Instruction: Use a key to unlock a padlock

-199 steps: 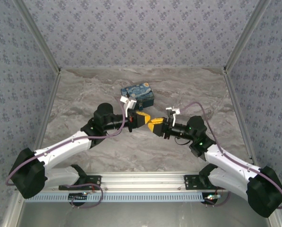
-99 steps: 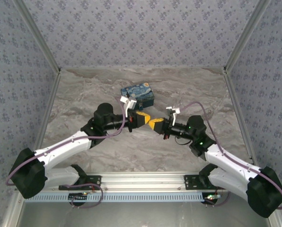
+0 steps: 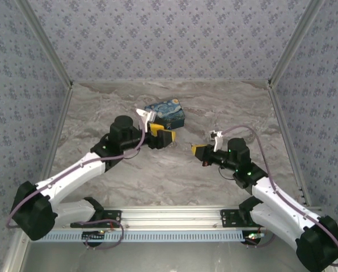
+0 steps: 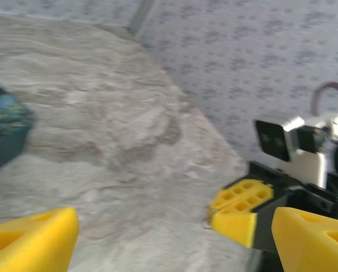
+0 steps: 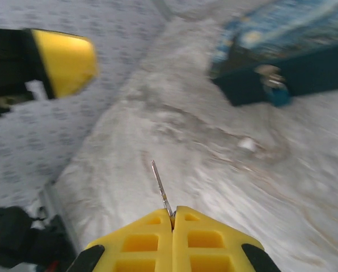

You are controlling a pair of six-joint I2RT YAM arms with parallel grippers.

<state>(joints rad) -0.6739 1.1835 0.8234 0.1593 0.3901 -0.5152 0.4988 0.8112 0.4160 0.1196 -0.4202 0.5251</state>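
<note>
My right gripper point(image 3: 197, 150) is shut on the key point(image 5: 161, 188), whose thin metal blade sticks forward out of the closed yellow fingertips. In the right wrist view the padlock point(image 5: 273, 86), silvery shackle over a small teal body, hangs at the front of the starry-print box point(image 5: 296, 39), well ahead of the key. My left gripper point(image 3: 162, 135) is open and holds nothing. It hovers just in front of the box point(image 3: 166, 112). In the left wrist view its fingers point(image 4: 33, 243) stand wide apart, and the right gripper point(image 4: 240, 211) faces them with a small ring at its tip.
The box stands at the back middle of the marbled tabletop point(image 3: 157, 175). Patterned walls close the left, right and back sides. The metal rail point(image 3: 169, 218) with both arm bases runs along the near edge.
The two grippers were tip to tip at the table's middle. My left gripper has opened and drawn back toward the box. My right gripper has pulled away to the right, holding the key.
</note>
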